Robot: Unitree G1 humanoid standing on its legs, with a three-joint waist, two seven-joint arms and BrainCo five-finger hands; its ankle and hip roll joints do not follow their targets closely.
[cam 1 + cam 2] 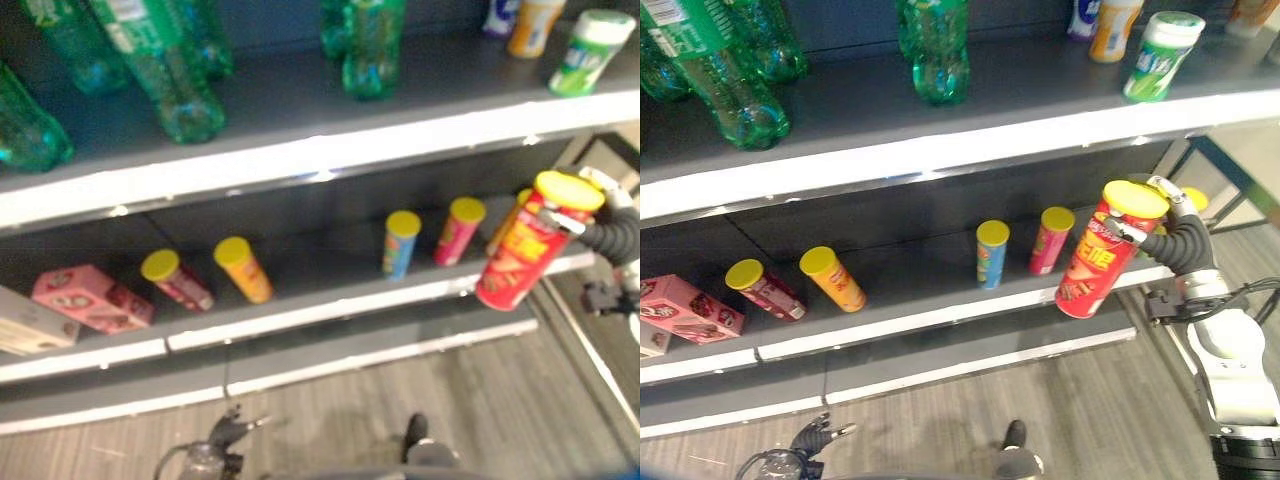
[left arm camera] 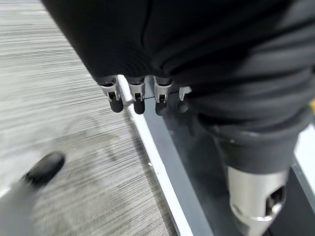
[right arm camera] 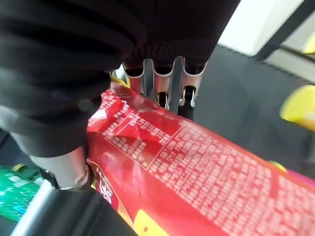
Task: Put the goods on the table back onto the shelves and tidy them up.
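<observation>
**Red canister held at the shelf's right end**

Nearest, the left hand hangs low over the floor, fingers straight and holding nothing. Further out, the right hand is clenched round the upper part of the red canister — tilted, yellow lid up, in front of the middle shelf. It looks like a light tube with a wall creased near the grip, likely slippery; a mid-body hold would steady it. Beyond stand a blue canister and a pink canister.
</observation>
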